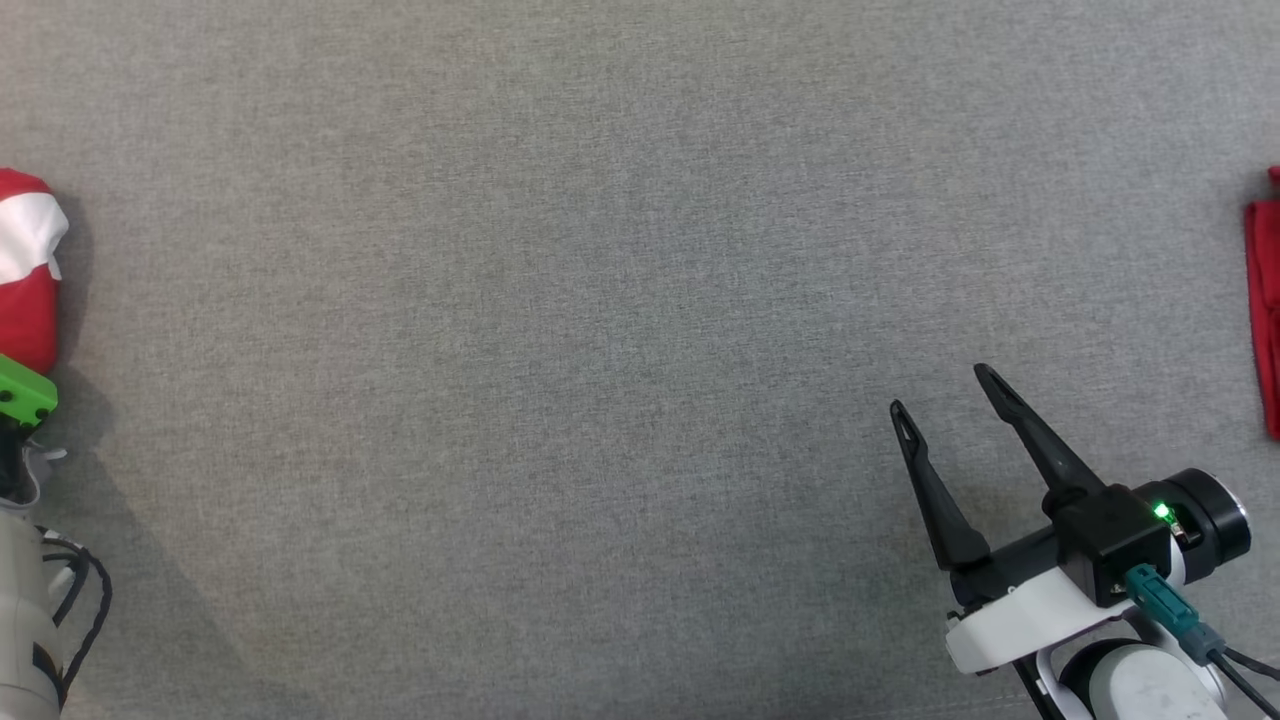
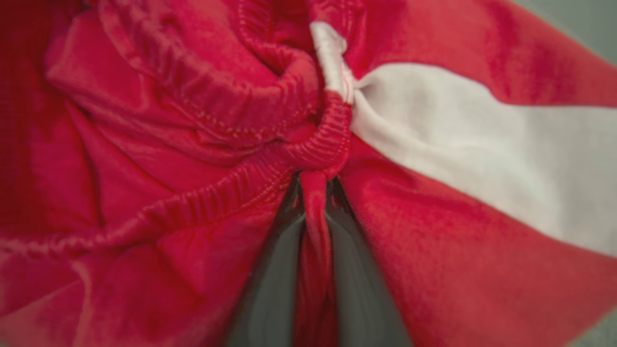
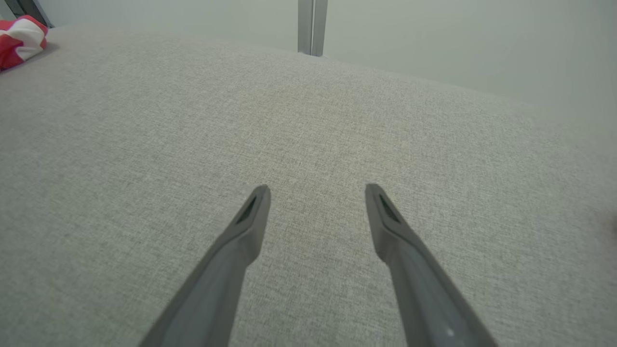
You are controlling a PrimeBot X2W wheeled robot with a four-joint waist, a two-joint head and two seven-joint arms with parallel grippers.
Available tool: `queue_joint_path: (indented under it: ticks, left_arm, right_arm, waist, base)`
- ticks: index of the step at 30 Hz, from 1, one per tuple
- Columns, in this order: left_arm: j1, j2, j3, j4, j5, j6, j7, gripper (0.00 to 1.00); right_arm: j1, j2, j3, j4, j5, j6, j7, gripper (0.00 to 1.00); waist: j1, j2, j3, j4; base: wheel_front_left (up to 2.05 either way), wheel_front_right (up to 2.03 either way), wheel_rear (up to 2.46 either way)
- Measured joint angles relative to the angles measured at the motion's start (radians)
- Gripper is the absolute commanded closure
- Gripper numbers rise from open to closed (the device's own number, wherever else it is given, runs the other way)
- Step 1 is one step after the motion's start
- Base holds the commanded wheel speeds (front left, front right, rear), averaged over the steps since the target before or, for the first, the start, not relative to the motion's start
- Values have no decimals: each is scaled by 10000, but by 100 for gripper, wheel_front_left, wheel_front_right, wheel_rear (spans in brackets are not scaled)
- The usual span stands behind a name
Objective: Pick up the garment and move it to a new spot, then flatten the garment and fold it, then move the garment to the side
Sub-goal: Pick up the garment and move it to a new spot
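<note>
Head view: the red-and-white garment (image 1: 25, 270) sits bunched at 9 o'clock, at the edge of the grey worktop (image 1: 600, 350). The left arm (image 1: 22, 392) touches it from below. The right claw (image 1: 940, 389) is at 4 o'clock, fingers apart, nothing between them. Another red cloth (image 1: 1265, 310) lies at 3 o'clock.

Left wrist view: the left claw (image 2: 314, 188) is clamped on a fold of the garment (image 2: 193, 120), beside its gathered waistband.

Right wrist view: the right claw (image 3: 315, 193) is spread above bare worktop (image 3: 313, 120). The garment (image 3: 19, 41) is at 10 o'clock and a post (image 3: 312, 26) at 12.
</note>
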Motion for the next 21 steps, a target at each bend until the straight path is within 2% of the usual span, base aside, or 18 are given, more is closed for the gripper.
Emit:
queue_joint_path:
  ticks: [6,11,17,21]
  left_arm:
    - [18,169,-276,219,119,-257,-305,100]
    - [81,422,-537,-25,194,-660,-926,100]
    - [7,683,-1198,-1218,215,-867,-1220,100]
    - [21,334,-1927,-2949,-424,-869,-978,100]
  right_arm:
    - [-141,161,295,552,196,0,-253,0]
    - [-295,403,570,1329,428,0,-562,0]
    - [-337,775,679,2289,654,0,-951,0]
    - [-125,943,579,2675,792,0,-1091,0]
  waist:
    - [0,-1,-395,-64]
    - [0,-1,-1116,-5]
    - [1,-1,-2297,67]
    - [0,-1,-3196,61]
  base:
    - [0,0,0]
    - [0,0,0]
    - [0,0,0]
    - [0,0,0]
